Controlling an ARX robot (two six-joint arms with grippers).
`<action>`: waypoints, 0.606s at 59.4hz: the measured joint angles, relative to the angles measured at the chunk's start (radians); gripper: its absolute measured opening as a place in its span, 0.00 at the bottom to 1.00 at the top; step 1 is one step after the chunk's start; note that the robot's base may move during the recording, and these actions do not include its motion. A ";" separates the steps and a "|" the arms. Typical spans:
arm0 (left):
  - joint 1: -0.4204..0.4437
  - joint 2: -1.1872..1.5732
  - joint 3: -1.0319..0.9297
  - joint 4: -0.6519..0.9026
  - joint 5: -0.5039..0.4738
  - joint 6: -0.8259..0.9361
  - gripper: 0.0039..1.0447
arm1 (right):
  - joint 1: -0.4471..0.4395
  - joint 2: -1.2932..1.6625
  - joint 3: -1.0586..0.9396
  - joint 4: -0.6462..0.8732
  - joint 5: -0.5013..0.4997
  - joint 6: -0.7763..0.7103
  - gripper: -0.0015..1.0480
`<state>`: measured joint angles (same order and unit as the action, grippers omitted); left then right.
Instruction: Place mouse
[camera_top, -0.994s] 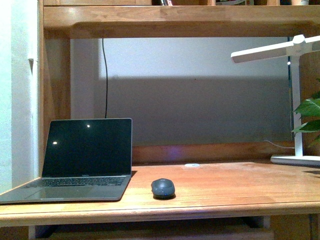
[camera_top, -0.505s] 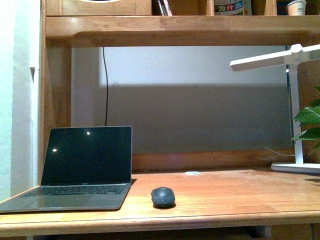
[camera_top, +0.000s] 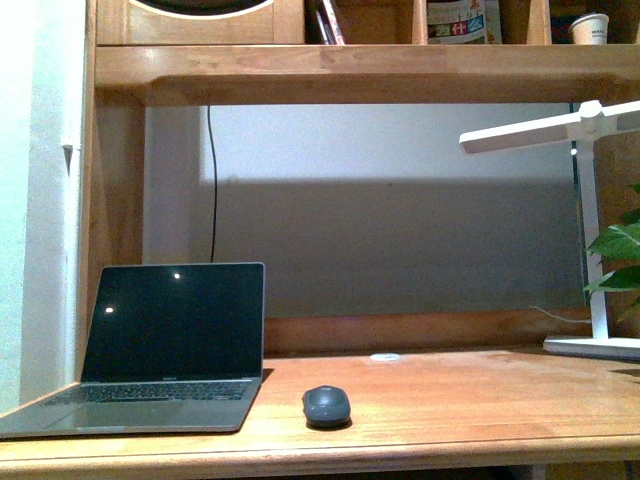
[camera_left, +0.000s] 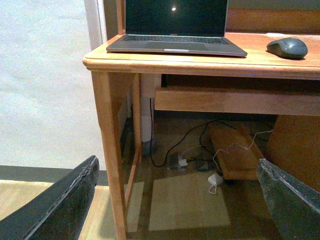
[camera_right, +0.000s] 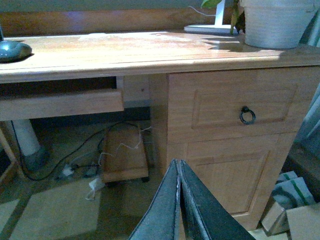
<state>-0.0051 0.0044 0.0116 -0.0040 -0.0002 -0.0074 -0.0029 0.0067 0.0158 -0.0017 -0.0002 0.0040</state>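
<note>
The dark grey mouse (camera_top: 326, 404) lies on the wooden desk (camera_top: 470, 400), just right of the open laptop (camera_top: 165, 345). It shows again in the left wrist view as the mouse (camera_left: 287, 47) and at the picture's edge in the right wrist view as the mouse (camera_right: 11, 50). Neither arm appears in the front view. My left gripper (camera_left: 180, 172) hangs open below desk height, in front of the desk's corner leg (camera_left: 107, 145), with nothing between its fingers. My right gripper (camera_right: 178, 165) is shut and empty, low in front of the desk's cabinet door (camera_right: 230, 172).
A white desk lamp (camera_top: 590, 230) and a plant (camera_top: 620, 250) stand at the desk's right end; its white pot (camera_right: 275, 22) is there too. A small white disc (camera_top: 384, 356) lies near the back. A shelf (camera_top: 360, 70) spans above. Cables (camera_left: 200, 150) and a wooden box (camera_left: 235, 155) lie under the desk.
The front view has shifted: the shelf and its contents have come further down into the picture. The mouse and laptop have not moved on the desk.
</note>
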 joint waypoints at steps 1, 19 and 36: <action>0.000 0.000 0.000 0.000 0.000 0.000 0.93 | 0.000 0.000 0.000 0.000 0.000 0.000 0.03; 0.000 0.000 0.000 0.000 0.000 0.000 0.93 | 0.000 0.000 0.000 0.000 0.000 -0.002 0.38; 0.000 0.000 0.000 0.000 0.000 0.000 0.93 | 0.000 0.000 0.000 0.000 0.000 -0.002 0.91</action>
<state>-0.0051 0.0044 0.0116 -0.0040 -0.0002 -0.0074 -0.0029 0.0063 0.0158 -0.0017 -0.0006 0.0025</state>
